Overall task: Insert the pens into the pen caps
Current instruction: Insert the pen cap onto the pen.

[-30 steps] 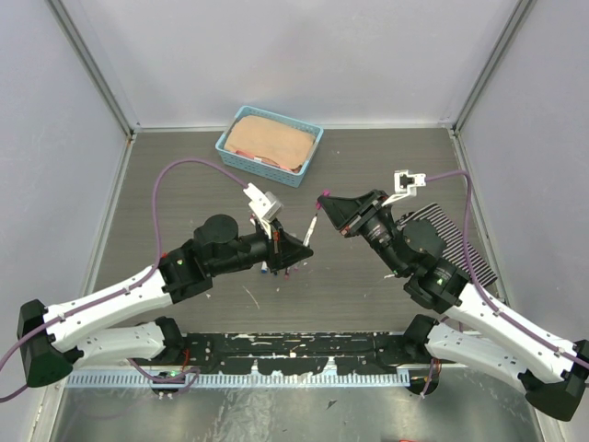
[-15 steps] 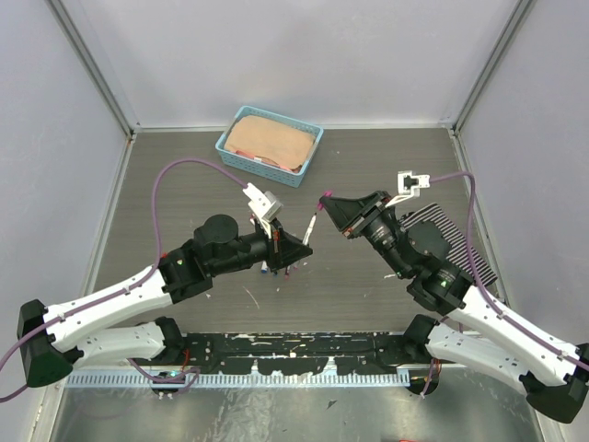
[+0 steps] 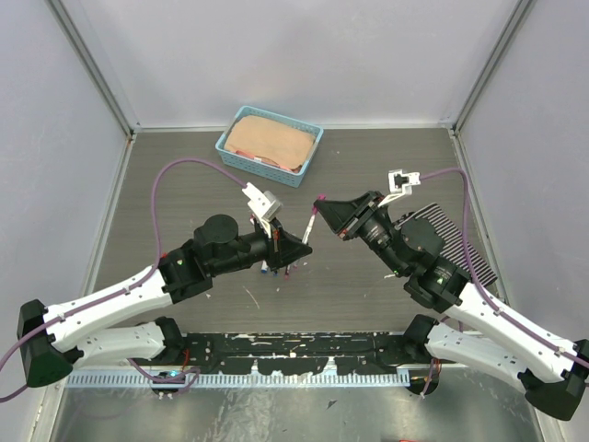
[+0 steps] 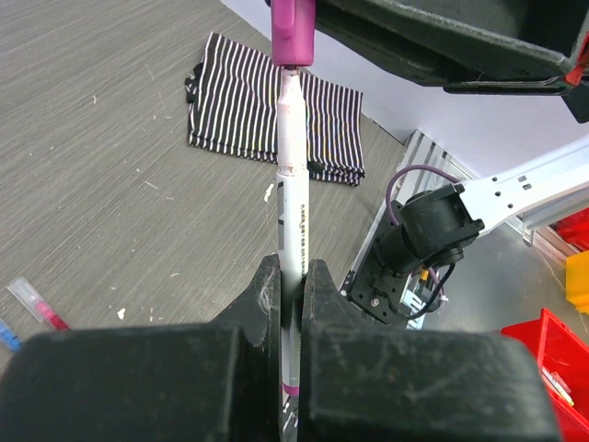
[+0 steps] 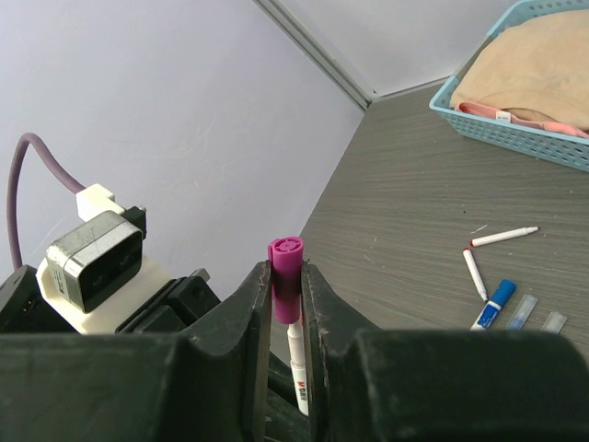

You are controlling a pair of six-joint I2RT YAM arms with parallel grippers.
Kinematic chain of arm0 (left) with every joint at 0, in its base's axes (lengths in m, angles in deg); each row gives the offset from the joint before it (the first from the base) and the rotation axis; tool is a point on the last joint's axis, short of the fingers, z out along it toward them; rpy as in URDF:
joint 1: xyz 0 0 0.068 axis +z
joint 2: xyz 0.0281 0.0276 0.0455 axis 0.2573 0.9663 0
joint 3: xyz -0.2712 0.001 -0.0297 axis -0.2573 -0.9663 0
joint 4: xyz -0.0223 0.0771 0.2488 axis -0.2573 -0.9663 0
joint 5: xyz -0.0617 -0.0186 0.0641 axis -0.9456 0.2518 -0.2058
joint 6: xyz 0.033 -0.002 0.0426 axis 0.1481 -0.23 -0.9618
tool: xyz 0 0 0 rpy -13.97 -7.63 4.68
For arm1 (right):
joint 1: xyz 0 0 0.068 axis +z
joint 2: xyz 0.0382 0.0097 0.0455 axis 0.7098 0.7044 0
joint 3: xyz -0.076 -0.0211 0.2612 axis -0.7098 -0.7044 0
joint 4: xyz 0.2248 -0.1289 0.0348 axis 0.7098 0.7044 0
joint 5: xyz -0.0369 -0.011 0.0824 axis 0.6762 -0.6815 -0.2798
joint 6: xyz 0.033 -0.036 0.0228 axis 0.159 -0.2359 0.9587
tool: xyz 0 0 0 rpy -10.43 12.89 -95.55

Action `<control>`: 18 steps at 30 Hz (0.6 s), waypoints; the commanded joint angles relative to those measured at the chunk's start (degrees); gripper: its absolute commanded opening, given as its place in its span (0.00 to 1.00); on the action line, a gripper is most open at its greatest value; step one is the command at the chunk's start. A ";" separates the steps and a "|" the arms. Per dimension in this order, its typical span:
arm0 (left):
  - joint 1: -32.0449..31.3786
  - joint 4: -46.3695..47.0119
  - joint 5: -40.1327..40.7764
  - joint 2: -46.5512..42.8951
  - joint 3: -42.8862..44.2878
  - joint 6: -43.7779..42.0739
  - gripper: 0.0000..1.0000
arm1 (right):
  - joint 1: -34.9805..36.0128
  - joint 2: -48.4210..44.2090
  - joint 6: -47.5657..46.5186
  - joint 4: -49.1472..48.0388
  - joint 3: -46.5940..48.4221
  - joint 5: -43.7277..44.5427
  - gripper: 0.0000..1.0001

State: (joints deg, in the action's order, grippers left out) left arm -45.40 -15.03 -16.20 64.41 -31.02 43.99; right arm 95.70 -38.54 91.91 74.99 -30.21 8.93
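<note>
Grey wood-grain table (image 3: 368,157), lilac walls (image 3: 276,55); left pincer (image 4: 293,276) clamps pen (image 4: 292,184), right pincer (image 5: 286,281) clamps cap (image 5: 285,253).

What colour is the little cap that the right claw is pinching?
Magenta. The cap shows best in the right wrist view, pinched by the right gripper.

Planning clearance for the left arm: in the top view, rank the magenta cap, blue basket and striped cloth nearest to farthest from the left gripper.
1. magenta cap, at the tip of the pen in the left gripper, held by the right gripper.
2. blue basket, at the back.
3. striped cloth, far right.
</note>
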 commanded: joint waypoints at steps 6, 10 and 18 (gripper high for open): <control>-0.27 1.03 0.93 -0.59 0.66 -0.65 0.00 | -0.21 -0.47 -1.70 -0.72 3.03 -1.86 0.01; -0.26 0.94 1.10 -0.67 0.65 -0.76 0.00 | -0.21 -0.02 -2.13 0.27 3.42 -2.43 0.01; -0.30 0.87 1.27 -0.66 0.77 -0.65 0.00 | -0.16 1.14 -2.51 3.24 4.55 -3.97 0.02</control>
State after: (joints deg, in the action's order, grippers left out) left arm -45.42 -15.32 -15.89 64.36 -31.02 43.97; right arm 95.46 -37.87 90.47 77.77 -28.53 7.25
